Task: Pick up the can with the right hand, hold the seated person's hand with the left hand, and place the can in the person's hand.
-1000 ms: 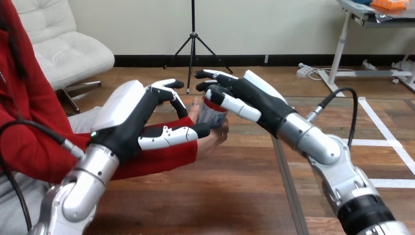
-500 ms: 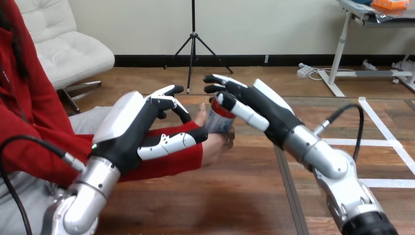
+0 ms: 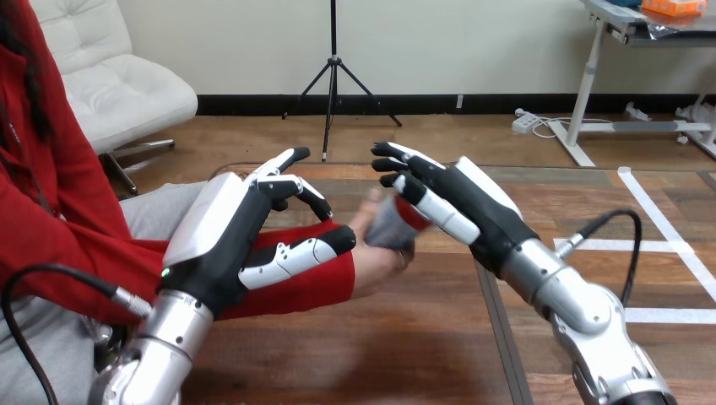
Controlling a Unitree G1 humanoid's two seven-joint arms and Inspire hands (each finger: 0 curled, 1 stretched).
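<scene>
The can (image 3: pixel 390 224), grey with a red end, lies tilted and blurred in the person's hand (image 3: pixel 377 253), whose fingers wrap round it above the wooden table (image 3: pixel 397 346). My right hand (image 3: pixel 460 207) hangs just right of the can with its fingers straight and spread, open and holding nothing. My left hand (image 3: pixel 241 224) is over the person's red-sleeved forearm (image 3: pixel 325 278). Its thumb lies across the front of the sleeve and its fingers are lifted and loosely bent above it, not closed round the arm.
The person sits at the view's left, their arm reaching across to the table's middle. A dark seam (image 3: pixel 498 329) runs front to back through the table under my right arm.
My right hand has let go of the can and drawn back to the right. My left hand's fingers are still lifted over the person's forearm. The person's hand now holds the can alone, slightly lower.
</scene>
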